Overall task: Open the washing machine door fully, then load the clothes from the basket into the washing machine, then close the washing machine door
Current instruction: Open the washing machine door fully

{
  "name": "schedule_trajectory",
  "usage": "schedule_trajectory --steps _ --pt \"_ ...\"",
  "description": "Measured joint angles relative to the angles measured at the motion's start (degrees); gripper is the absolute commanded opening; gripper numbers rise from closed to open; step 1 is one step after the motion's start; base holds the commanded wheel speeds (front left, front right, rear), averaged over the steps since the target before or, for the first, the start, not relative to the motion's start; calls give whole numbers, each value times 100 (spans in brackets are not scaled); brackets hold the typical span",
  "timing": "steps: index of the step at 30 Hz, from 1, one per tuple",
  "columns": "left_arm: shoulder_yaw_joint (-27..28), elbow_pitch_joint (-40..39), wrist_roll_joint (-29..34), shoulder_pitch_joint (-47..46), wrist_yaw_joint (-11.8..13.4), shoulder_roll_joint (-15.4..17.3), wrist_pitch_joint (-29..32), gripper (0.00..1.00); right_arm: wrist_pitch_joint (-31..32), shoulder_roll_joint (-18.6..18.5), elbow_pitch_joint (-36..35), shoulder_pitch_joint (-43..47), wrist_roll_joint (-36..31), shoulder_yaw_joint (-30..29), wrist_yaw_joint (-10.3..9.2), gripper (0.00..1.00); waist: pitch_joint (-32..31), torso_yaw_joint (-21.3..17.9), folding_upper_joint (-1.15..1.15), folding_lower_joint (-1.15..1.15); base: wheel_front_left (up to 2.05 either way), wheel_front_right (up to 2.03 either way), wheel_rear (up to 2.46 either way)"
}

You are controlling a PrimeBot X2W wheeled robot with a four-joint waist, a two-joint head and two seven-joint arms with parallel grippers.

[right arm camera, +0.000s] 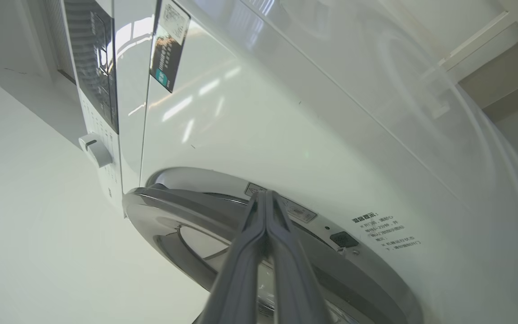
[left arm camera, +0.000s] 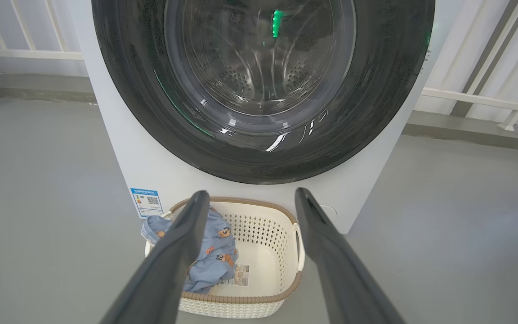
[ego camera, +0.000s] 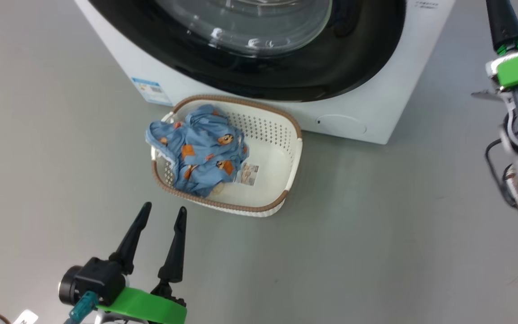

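At the latch side of the washing machine door point(right arm camera: 173, 211), the right gripper point(right arm camera: 265, 195) is pinched fully closed, holding nothing, with its tips right at the chrome rim. The rim looks cracked off the white front, since the latch socket point(right arm camera: 343, 239) is exposed. I can't tell whether the tips are behind the rim or just touching it.

So step in hand = opening the door, and it's barely begun. From the head view the door point(ego camera: 286, 76) looks nearly flush with the washing machine point(ego camera: 376, 108).

To do it well:
- get the closed fingers behind the rim and use them as a hook
- pull along the hinge arc, not straight out, or the tips slip off the glossy edge
- carry the swing to the stop; a half-open door blocks loading

The left gripper point(ego camera: 164, 208) hangs spread wide and empty, near the basket point(ego camera: 241, 207) but apart from it. The basket sits on the floor against the machine's front, under the door. The clothes point(ego camera: 200, 148) are piled at its left end, untouched. Keep the left arm low and clear of the door's path.
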Motion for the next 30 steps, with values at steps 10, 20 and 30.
schedule_trajectory --steps 10,20,30 --pt "-85 -45 -180 -164 1 -7 0 100 1424 -420 424 -650 1227 268 0 0 449 348 0 0 0 0 0" --pt "-200 -73 -244 -319 1 -18 0 100 2559 -547 932 -1313 1756 263 0 0 791 484 0 0 0 0 0" --pt "-286 -96 -288 -430 1 -22 0 100 3107 -531 1414 -1831 1753 301 0 0 1008 541 0 0 0 0 0"
